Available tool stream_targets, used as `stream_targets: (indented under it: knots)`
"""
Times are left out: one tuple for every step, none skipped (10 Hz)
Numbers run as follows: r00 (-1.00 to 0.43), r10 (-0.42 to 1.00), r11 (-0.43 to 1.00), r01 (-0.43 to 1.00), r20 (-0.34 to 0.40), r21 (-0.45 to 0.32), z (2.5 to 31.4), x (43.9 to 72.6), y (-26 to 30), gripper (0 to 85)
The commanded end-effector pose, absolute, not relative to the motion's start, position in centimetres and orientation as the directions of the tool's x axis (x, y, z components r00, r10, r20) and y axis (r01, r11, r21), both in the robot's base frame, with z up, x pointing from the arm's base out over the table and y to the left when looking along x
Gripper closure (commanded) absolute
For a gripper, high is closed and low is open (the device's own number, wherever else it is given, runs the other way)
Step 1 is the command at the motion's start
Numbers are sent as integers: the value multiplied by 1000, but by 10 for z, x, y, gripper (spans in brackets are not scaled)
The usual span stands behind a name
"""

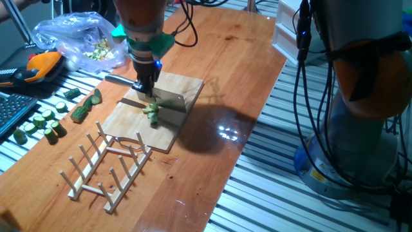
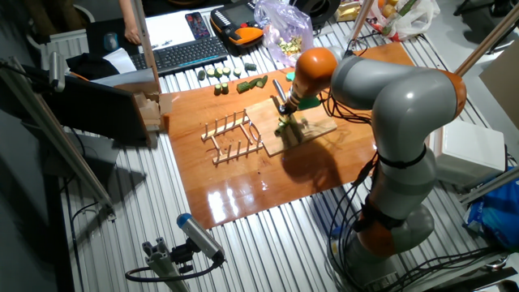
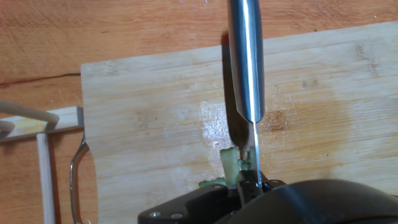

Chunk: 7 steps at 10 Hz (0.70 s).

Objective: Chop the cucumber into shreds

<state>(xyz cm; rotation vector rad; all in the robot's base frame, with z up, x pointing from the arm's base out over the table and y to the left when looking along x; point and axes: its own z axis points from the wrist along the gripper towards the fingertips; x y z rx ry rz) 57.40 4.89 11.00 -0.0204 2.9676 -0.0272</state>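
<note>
The cucumber (image 1: 152, 115) is a small clump of pale-green strips with dark green edges on the wooden cutting board (image 1: 135, 127). My gripper (image 1: 145, 87) is shut on a steel knife (image 1: 164, 100), directly above the board. The blade stands edge-down across the board, just behind the cucumber. In the hand view the knife handle (image 3: 245, 62) points away from me. The thin blade spine runs down to a pale cucumber piece (image 3: 231, 165) touching the blade's left side by my fingers. The other fixed view shows the cucumber (image 2: 285, 126) under my hand.
A wooden dish rack (image 1: 106, 164) lies in front of the board. Round cucumber slices (image 1: 42, 122) and a longer dark cucumber piece (image 1: 84, 111) lie to the left. A plastic bag (image 1: 80, 42) and a keyboard (image 1: 13, 111) sit further left. The table edge runs along the right.
</note>
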Motion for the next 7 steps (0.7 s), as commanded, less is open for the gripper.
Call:
stream_targets:
  knots:
    - [-985,-17,1000,-14,-173,-20,110,574,48,850]
    - [-985,-17,1000,-14,-173,-19,110,574,47,850]
    - [-985,-19,1000,-16,-173,-21,109,574,47,850]
    - [-985,-19,1000,-16,-174,-19,107,574,46,850]
    - [-984,-20,1000,-17,-176,-18,106,575,46,850]
    - [-984,-20,1000,-17,-177,-16,104,574,45,850]
    - [-983,-21,1000,-19,-180,-15,102,574,45,850]
